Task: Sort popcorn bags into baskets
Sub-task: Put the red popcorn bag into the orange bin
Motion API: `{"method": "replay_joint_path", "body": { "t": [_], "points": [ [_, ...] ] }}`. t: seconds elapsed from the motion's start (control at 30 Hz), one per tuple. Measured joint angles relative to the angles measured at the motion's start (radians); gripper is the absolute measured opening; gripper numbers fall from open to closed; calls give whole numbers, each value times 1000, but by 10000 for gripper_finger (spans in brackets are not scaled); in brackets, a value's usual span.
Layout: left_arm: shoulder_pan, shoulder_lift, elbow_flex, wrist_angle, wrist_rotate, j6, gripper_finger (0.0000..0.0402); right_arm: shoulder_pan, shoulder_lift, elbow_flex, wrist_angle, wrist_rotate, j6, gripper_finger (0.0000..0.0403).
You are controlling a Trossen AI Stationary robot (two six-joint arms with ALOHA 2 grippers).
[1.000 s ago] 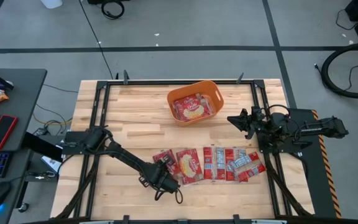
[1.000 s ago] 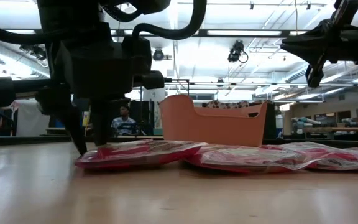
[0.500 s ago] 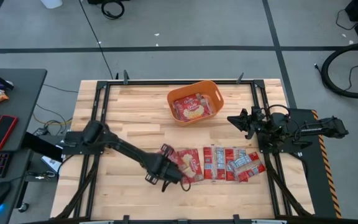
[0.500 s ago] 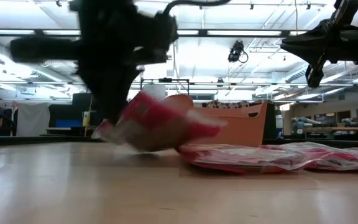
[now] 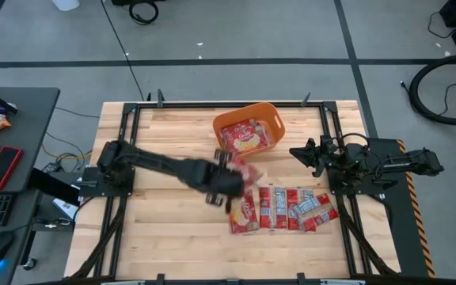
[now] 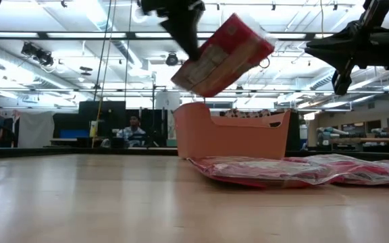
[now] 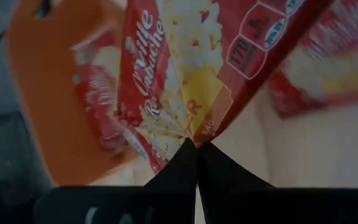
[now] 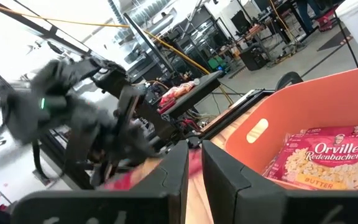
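Red film packet in transit: the left pincer (image 7: 196,144) is clamped together on 1 corner of a large popcorn bag (image 6: 223,54), with the bag lifted clear of the tabletop (image 5: 172,146).

**Step in hand.** This appears to be the carry phase, with 1 bag travelling toward the orange basket (image 5: 248,131). In the high view the carried bag sits between the row of remaining bags (image 5: 283,208) and the basket's near rim, just short of it. The basket holds at least 1 large bag already.

**Orientation.** In the low view the carried bag hangs tilted, with its long axis running diagonally and its right end higher than its left. The left wrist view shows the printed face toward the camera, with the bag fanning away from the pinched corner toward the basket.

**Next move, as judged.** The bag probably needs carrying farther, until it clears the rim, before the fingers part. A corner grip lets the bag swing, so a trailing edge could catch the rim.

**Right arm.** The right pincer (image 5: 308,153) hovers above the tabletop, right of the basket, with its fingers nearly together and holding nothing.
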Motion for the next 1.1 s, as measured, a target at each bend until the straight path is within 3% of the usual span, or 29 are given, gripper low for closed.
{"method": "replay_joint_path", "body": {
  "t": [0.4, 0.57, 0.9, 1.1],
  "points": [
    [137, 2, 43, 45, 34, -13, 6, 0, 0, 0, 0, 0, 0, 52],
    [217, 4, 43, 143, 35, -39, 6, 0, 0, 0, 0, 1, 0, 52],
    [366, 56, 43, 224, 191, -178, 6, 0, 0, 0, 0, 1, 0, 52],
    [402, 122, 43, 229, 202, -183, 6, 0, 0, 0, 4, 1, 0, 52]
  ]
}}
